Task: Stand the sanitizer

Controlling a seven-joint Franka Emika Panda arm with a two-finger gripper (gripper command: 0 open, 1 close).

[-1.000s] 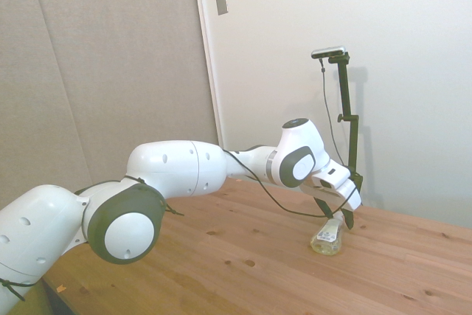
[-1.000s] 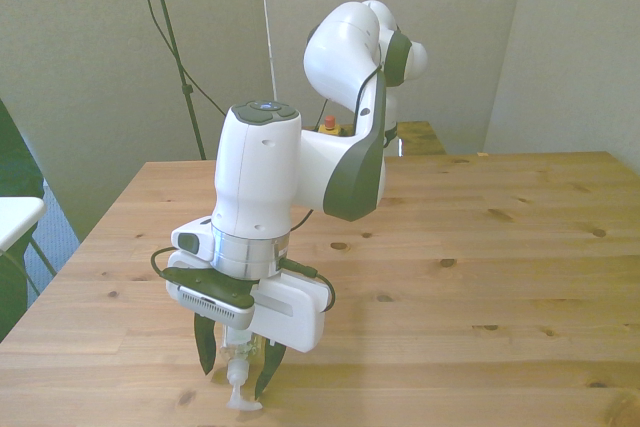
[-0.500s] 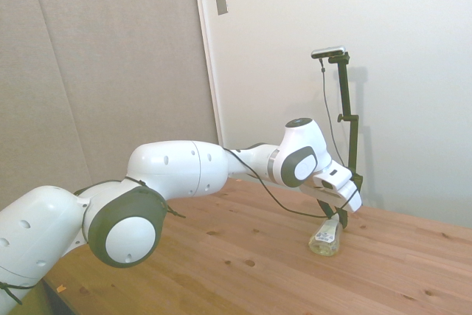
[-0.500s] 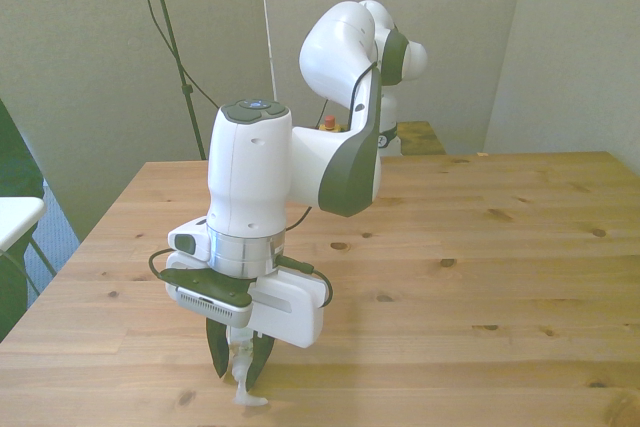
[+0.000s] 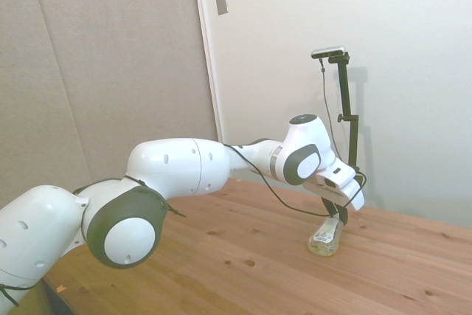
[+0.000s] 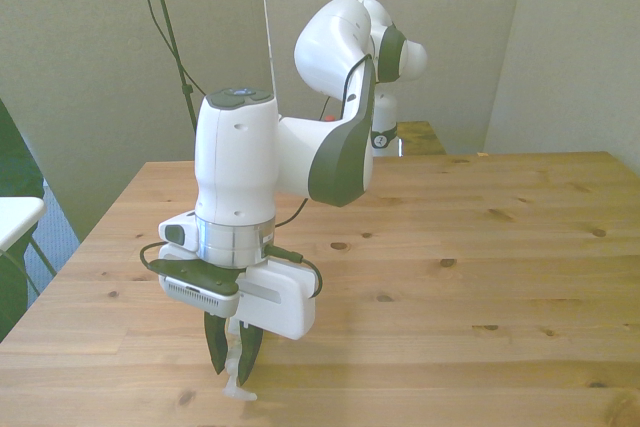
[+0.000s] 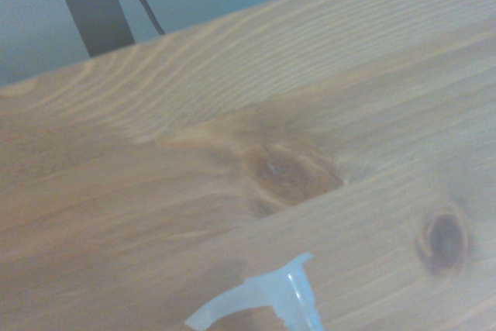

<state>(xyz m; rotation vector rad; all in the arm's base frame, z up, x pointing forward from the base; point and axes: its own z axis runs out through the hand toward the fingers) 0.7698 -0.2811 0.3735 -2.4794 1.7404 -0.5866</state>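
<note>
Sanitizer [image 5: 327, 237] tilted on table [image 5: 243, 245], neck pinched between end effector [image 6: 233, 367] fingers

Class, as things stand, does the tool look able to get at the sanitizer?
Probably yes: the tool already looks shut on the sanitizer near its pump end, with nothing else on the table in the way.

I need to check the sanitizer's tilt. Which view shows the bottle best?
The side view: the sanitizer shows its whole body, lying tilted on the table under the claw. The front view shows only its white top; the wrist view, a blurred tip.
</note>
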